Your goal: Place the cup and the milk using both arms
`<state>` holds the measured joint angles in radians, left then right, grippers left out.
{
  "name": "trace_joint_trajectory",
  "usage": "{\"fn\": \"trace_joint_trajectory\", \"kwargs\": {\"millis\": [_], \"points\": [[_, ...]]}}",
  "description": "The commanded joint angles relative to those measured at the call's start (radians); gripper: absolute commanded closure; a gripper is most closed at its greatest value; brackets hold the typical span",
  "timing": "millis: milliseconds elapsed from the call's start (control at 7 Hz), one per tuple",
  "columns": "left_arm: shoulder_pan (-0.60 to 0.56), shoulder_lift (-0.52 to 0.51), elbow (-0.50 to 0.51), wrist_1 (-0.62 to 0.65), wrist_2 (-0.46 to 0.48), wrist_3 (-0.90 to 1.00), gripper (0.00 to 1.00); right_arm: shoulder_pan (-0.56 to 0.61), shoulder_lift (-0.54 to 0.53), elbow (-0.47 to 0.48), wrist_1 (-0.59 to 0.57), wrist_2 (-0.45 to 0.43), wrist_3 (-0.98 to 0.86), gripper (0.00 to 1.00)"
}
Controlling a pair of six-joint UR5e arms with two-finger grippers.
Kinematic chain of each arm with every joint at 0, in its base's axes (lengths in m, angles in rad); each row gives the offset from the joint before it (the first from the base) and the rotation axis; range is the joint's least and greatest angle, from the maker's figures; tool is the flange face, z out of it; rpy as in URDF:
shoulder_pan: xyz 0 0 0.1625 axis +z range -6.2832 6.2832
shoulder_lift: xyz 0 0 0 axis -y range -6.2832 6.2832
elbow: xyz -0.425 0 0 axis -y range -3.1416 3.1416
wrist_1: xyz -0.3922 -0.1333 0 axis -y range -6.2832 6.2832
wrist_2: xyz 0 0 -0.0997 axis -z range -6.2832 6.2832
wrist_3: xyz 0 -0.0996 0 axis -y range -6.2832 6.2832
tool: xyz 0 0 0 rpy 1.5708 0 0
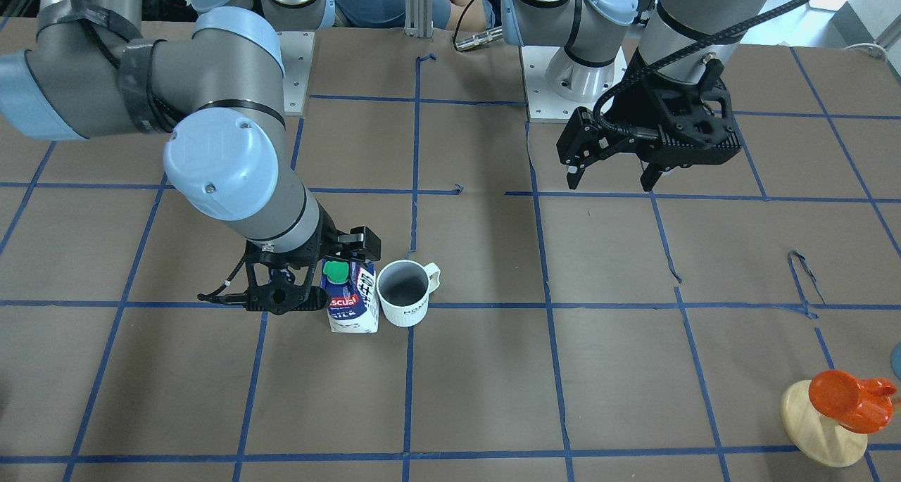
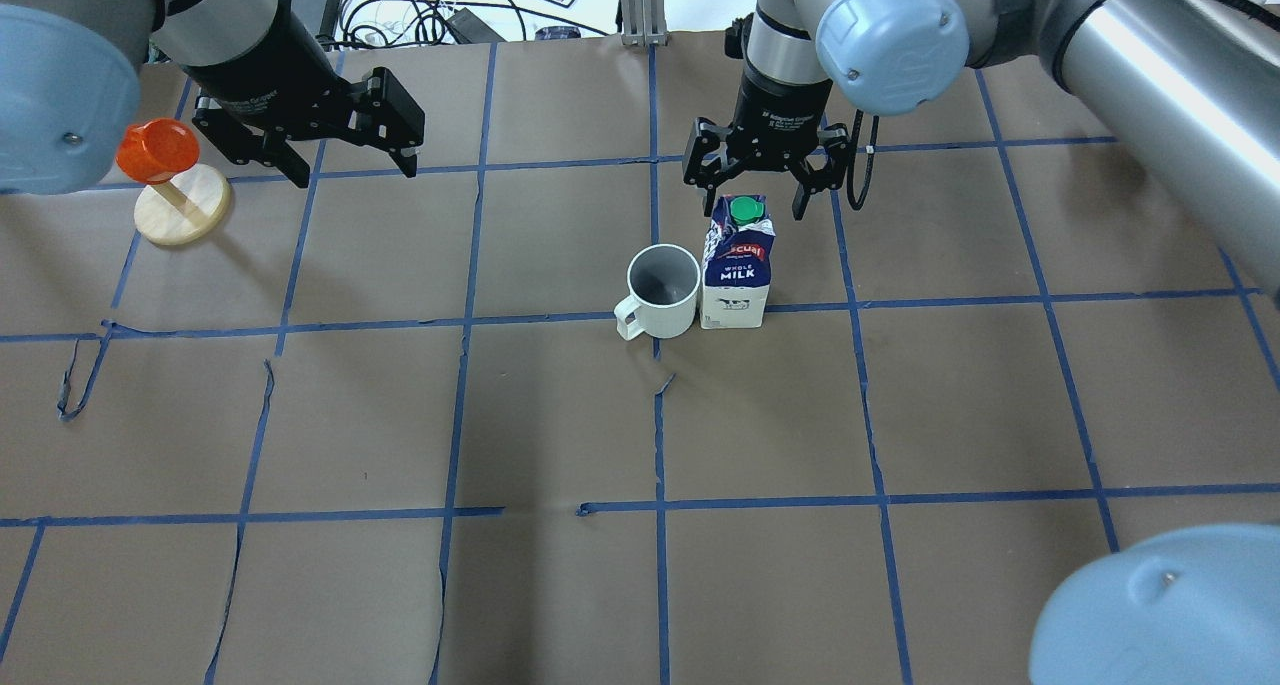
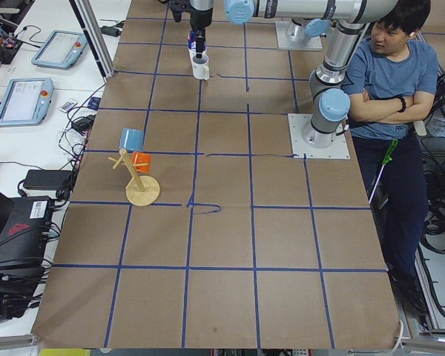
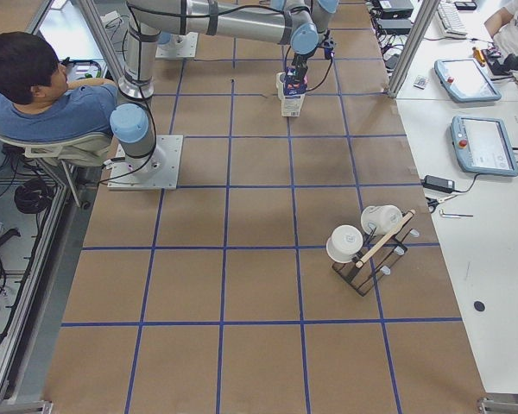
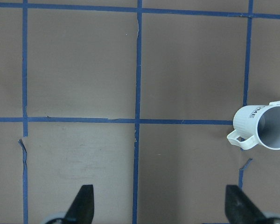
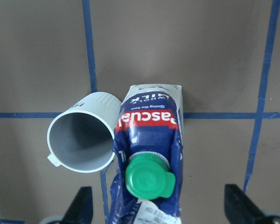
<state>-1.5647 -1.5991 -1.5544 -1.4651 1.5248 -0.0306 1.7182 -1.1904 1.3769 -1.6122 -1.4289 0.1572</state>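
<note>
Overhead exterior is the view in which the most can be seen; the cup and the milk are both stood upright on the table, side by side near a blue tape line, and they seem to be touching; the right tool is held just over the top of the milk, opened wide, with nothing gripped; in the right wrist-mounted view its fingertips are seen well apart from the milk on both sides; the left tool is held up, well apart from the cup, opened wide and empty too. So the placing is judged to be as good as done; both things are set down and let go; all that may be left is for the right arm to be lifted clear of the milk.

Some things cannot be made out; in the exterior front-facing view the right tool is partly hidden by its own arm; in the left wrist-mounted view the cup is cut off at the edge and the milk is hardly seen; in both side views the cup and milk are too small to be checked; no marked spot for them can be made out.
</note>
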Motion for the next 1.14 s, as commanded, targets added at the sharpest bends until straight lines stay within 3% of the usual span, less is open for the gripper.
{"fn": "trace_joint_trajectory", "kwargs": {"millis": [0, 143, 429, 571, 1000], "points": [[0.000, 0.001, -0.001, 0.000, 0.000, 0.000, 0.00, -0.108, -0.096, -0.003, 0.026, -0.005, -0.060, 0.00], [0.000, 0.001, -0.001, 0.000, 0.000, 0.000, 0.00, -0.171, -0.147, 0.007, 0.067, -0.008, -0.152, 0.00], [0.000, 0.002, -0.001, 0.000, 0.000, 0.000, 0.00, -0.203, -0.219, 0.042, 0.097, -0.161, -0.246, 0.00], [0.000, 0.001, -0.001, 0.000, 0.000, 0.000, 0.00, -0.198, -0.265, 0.057, 0.112, -0.162, -0.245, 0.00], [0.000, 0.002, -0.001, 0.000, 0.000, 0.000, 0.00, -0.204, -0.271, 0.073, 0.129, -0.176, -0.245, 0.00]]}}
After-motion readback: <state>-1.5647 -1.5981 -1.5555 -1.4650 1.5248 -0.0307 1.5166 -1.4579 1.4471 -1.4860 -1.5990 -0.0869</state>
